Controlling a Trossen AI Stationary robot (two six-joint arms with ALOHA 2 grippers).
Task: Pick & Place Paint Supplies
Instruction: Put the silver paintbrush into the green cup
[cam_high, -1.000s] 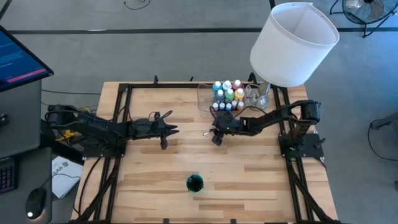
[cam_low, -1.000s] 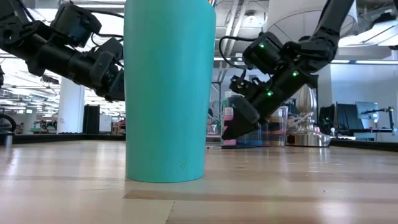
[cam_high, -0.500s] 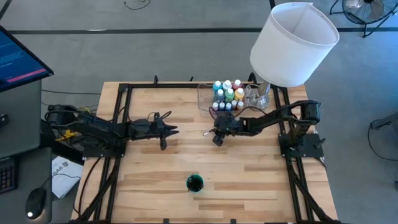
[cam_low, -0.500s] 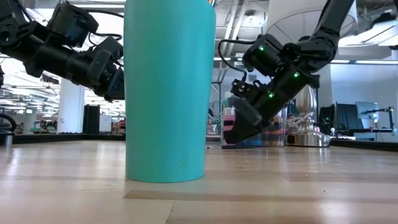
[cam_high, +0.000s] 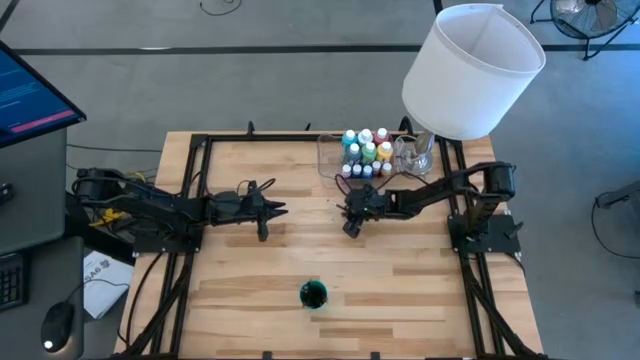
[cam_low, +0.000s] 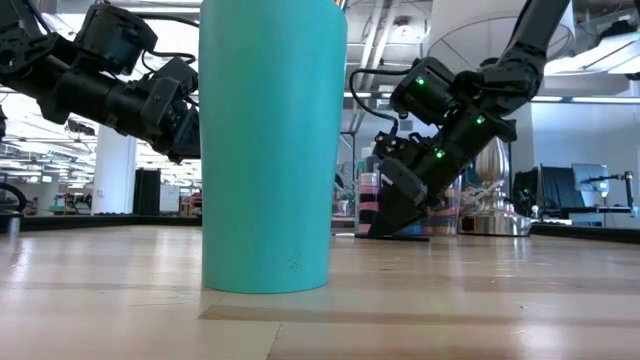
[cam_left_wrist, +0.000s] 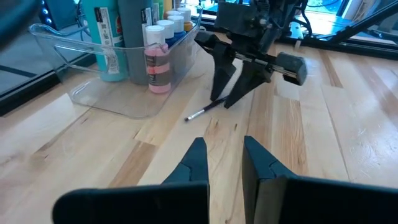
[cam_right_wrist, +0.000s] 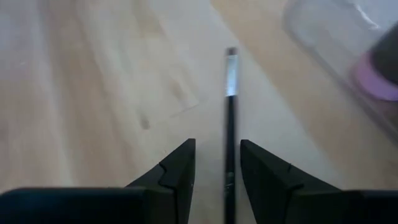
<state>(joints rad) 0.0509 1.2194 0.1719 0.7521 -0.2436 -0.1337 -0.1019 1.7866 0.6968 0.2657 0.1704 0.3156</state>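
Observation:
A thin dark-handled brush (cam_left_wrist: 205, 111) lies flat on the wooden table, just in front of the clear tray (cam_left_wrist: 93, 93). My right gripper (cam_right_wrist: 217, 162) is open and points steeply down. One finger stands on each side of the brush handle (cam_right_wrist: 230, 118) and neither touches it. In the high view the right gripper (cam_high: 349, 226) is near the table's middle, with the brush (cam_high: 335, 209) beside it. White-capped paint bottles (cam_high: 365, 150) stand in the tray, a pink one (cam_left_wrist: 157, 68) among them. My left gripper (cam_high: 270, 210) waits open above the table, left of centre.
A tall teal cup (cam_high: 313, 294) stands near the table's near edge and fills much of the low view (cam_low: 270, 150). A big white lampshade (cam_high: 470, 70) hangs over the far right corner, above its base (cam_high: 420, 155). Black frame rails run along the table's sides.
My right gripper has gone down toward the table, and its open fingers have come down around the brush. The brush has shifted a little, but the bottles and the cup have stayed in place.

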